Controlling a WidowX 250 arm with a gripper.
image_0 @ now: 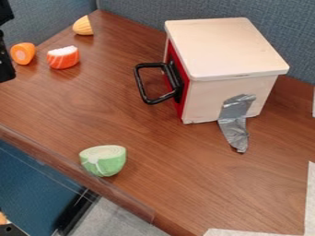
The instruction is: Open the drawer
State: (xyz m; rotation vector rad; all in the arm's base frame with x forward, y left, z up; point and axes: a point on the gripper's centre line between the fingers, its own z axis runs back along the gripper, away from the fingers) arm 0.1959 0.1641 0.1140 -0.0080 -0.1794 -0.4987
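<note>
At the upper left edge of the camera view is a black part of my gripper (5,57), cut off by the frame and well left of the box. A pale wooden box (224,48) stands at the upper right. Its drawer (179,103) has a red front facing left, which sits close against the box. From that front a black loop handle (140,85) sticks out to the left, with a gap of table between it and my gripper.
An orange carrot piece (23,53), a sushi-like toy (62,57) and a yellow toy piece (84,26) lie at the upper left. A green half vegetable (103,160) sits near the front edge. Grey tape (235,120) runs from the box onto the table (172,161). Blue partitions stand behind.
</note>
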